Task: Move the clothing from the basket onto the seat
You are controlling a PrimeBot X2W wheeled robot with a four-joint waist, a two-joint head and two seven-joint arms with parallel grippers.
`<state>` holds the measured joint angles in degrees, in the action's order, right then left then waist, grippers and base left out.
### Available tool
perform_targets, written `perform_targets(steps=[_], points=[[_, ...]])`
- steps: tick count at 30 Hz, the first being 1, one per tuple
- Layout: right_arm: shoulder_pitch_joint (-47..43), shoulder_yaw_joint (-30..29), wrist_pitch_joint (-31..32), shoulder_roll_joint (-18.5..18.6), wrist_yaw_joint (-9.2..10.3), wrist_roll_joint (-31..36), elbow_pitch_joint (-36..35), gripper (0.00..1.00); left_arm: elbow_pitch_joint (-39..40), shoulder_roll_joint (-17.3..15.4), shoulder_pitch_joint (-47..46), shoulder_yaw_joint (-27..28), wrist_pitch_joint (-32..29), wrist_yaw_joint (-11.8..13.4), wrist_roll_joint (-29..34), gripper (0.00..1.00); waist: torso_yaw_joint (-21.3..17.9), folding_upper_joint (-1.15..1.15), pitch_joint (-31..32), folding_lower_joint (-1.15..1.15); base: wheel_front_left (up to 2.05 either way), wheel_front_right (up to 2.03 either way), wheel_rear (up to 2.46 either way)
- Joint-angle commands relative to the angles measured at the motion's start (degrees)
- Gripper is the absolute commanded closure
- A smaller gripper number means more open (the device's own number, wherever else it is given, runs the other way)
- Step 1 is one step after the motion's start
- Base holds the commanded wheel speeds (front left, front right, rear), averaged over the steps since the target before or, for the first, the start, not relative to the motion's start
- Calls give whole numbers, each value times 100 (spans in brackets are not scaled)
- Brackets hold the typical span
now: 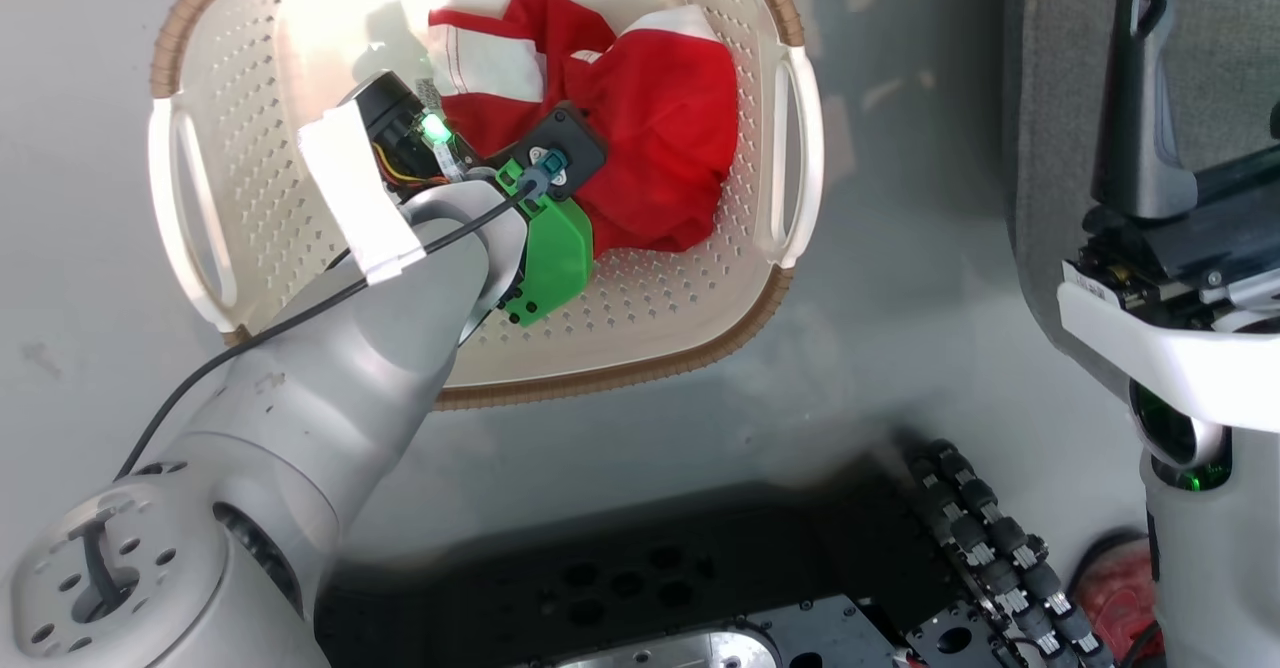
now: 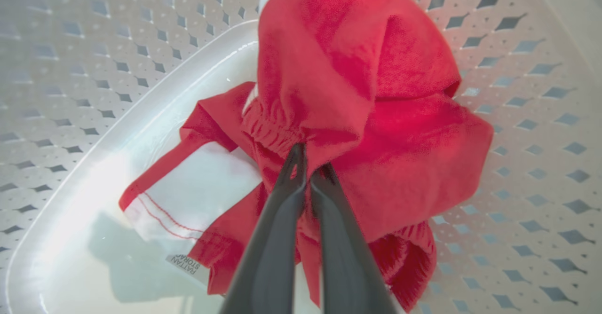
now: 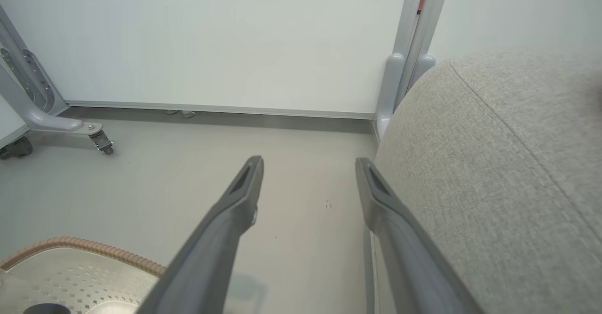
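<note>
Reaching down into the basket (image 1: 640,373), the left gripper (image 2: 308,156) had its dark fingers (image 2: 277,229) pressed together on a gathered fold of the clothing (image 2: 367,93), the tips pinching the red fabric just beside an elasticated band. The clothing inside the basket lay bunched toward its far right side, with a white panel edged in red stitching spread flat on the basket's smooth bottom and the rest heaped up against the perforated wall. The basket stood on the grey floor (image 1: 900,278), its brown woven-look rim and white side handles clear of the cloth. Right of the basket and apart from it stood the seat (image 3: 508,173), light grey fabric with a stitched seam. The right gripper (image 3: 309,162) hung outside the basket, between it and the seat, its fingers spread wide around nothing, one of them close beside the seat's rounded edge.
</note>
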<state>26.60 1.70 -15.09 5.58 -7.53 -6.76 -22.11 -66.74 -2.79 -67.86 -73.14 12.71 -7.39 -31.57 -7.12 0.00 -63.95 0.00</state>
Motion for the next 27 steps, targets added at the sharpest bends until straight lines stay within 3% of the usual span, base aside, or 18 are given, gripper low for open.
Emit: perform_targets(steps=[1,8,11,19,27], points=[[117,16,-11,-9,8,-17,17,0,-9,-21,38,-10,83,-13,34,100,51,0,137,0,0,0,0],[66,56,-11,-18,8,6,278,0,286,-15,637,129,252,-5,-191,100,216,0,1141,0,0,0,0],[-78,149,-10,-28,8,16,460,0,764,-103,1093,461,253,150,-211,100,259,0,1726,0,0,0,0],[-605,317,-10,-50,8,-128,978,0,2335,-456,2539,1707,251,506,79,100,274,0,3365,0,0,0,0],[-1279,457,-10,-42,8,-296,1460,0,4020,-554,4082,3105,253,636,682,100,285,0,4804,0,0,0,0]])
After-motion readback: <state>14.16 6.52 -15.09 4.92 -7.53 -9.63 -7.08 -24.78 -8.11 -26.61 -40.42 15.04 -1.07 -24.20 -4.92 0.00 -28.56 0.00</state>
